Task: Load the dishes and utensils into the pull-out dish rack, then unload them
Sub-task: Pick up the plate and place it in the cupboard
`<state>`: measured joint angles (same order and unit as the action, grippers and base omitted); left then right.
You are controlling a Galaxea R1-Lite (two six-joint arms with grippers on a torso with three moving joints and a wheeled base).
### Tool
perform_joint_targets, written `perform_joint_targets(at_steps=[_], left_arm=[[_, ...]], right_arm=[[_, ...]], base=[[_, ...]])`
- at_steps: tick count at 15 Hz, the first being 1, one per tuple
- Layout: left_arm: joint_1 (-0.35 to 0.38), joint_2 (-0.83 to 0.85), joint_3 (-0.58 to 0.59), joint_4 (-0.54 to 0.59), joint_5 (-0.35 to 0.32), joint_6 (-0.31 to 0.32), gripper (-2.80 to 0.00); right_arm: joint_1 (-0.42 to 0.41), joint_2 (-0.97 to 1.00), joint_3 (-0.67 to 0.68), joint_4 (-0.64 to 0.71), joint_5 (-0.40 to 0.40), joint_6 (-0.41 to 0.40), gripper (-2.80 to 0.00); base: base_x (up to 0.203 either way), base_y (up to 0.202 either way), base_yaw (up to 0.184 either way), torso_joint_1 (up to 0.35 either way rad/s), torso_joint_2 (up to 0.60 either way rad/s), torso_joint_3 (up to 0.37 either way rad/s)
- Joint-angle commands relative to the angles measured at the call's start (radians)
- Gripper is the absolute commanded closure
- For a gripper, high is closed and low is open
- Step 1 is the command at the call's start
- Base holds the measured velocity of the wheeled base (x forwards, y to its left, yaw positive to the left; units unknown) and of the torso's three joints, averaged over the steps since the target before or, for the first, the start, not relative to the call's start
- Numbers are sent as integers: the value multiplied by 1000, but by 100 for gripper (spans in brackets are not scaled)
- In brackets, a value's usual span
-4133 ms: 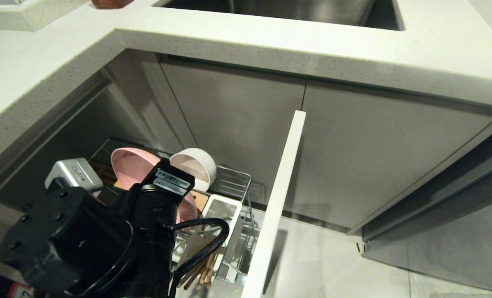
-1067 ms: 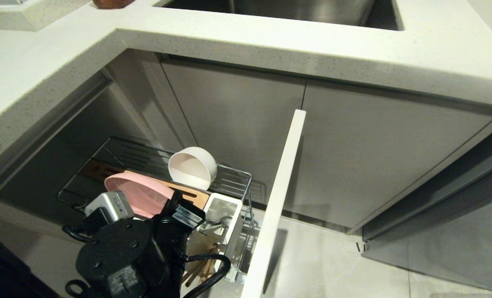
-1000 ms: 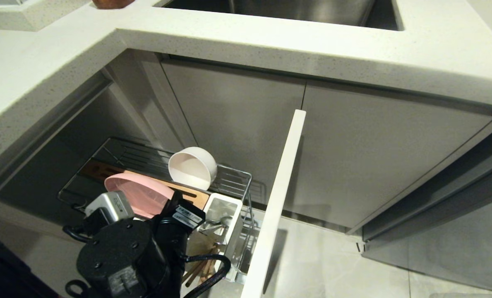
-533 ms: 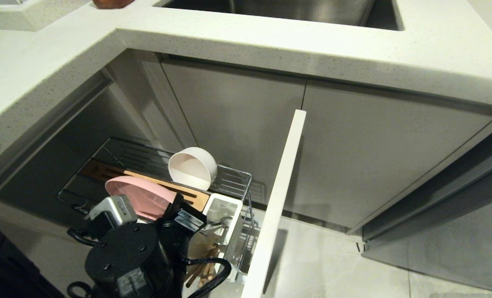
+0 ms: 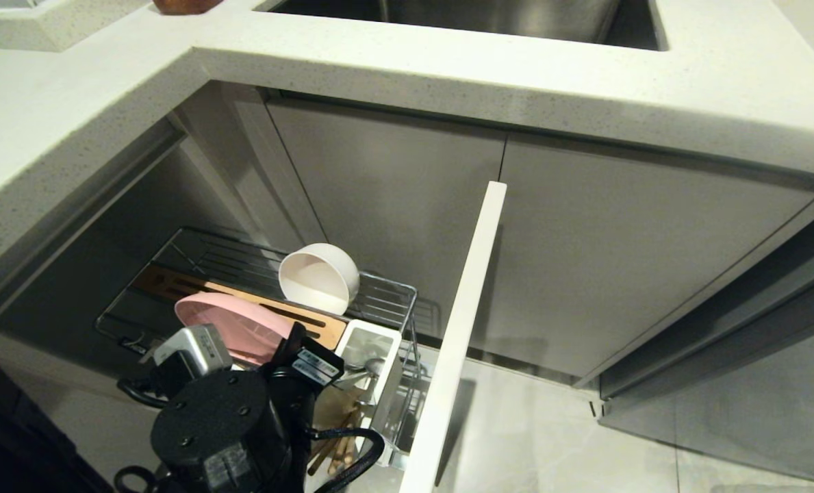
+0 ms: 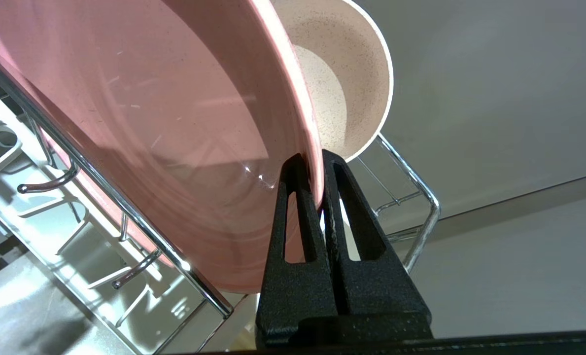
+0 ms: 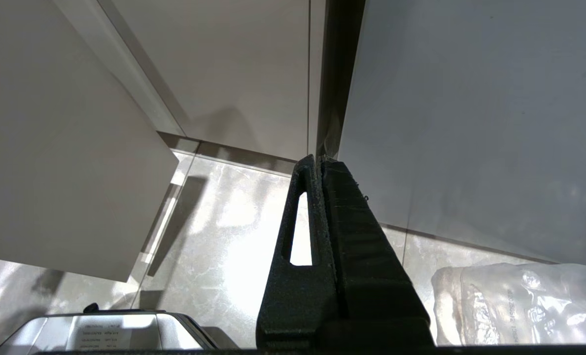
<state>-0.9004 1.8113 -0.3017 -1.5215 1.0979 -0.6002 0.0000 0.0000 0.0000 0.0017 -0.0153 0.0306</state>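
Left hand [image 6: 316,170] pinched shut on rim of pink plate [image 6: 164,123], tilted w/ lower edge in the pull-out dish rack [image 6: 125,207] beside cream bowl [image 6: 342,84]; risk: thin rim grip slips, plate knocks bowl or snags on prongs; right hand [image 7: 320,165] closed, idle.

Count: one oval matte pink plate [image 5: 232,325], one round cream-white bowl [image 5: 319,277], one chrome wire pull-out dish rack [image 5: 386,301], one white rectangular utensil caddy [image 5: 379,383], several light-wood chopsticks [image 5: 335,448], exact number unclear.
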Motion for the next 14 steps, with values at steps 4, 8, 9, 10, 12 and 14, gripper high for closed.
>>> perform_joint_targets(at_steps=[4, 8, 9, 10, 12, 14], left_arm=[[0, 6, 2, -9, 8, -6, 0], [0, 16, 3, -9, 8, -20, 0], [0, 17, 3, -9, 8, -21, 0], [0, 19, 3, -9, 7, -21, 0], [0, 19, 3, -9, 7, -20, 0], [0, 17, 1, -9, 7, -20, -280]], right_arm=[[0, 0, 2, 0, 0, 0, 0], [0, 0, 3, 0, 0, 0, 0], [0, 0, 3, 0, 0, 0, 0], [1, 0, 2, 0, 0, 0, 0], [0, 0, 2, 0, 0, 0, 0], [0, 0, 3, 0, 0, 0, 0]], base=[[0, 0, 0, 0, 0, 0], [0, 0, 0, 0, 0, 0], [0, 0, 0, 0, 0, 0], [0, 0, 0, 0, 0, 0], [0, 0, 0, 0, 0, 0], [0, 0, 0, 0, 0, 0]])
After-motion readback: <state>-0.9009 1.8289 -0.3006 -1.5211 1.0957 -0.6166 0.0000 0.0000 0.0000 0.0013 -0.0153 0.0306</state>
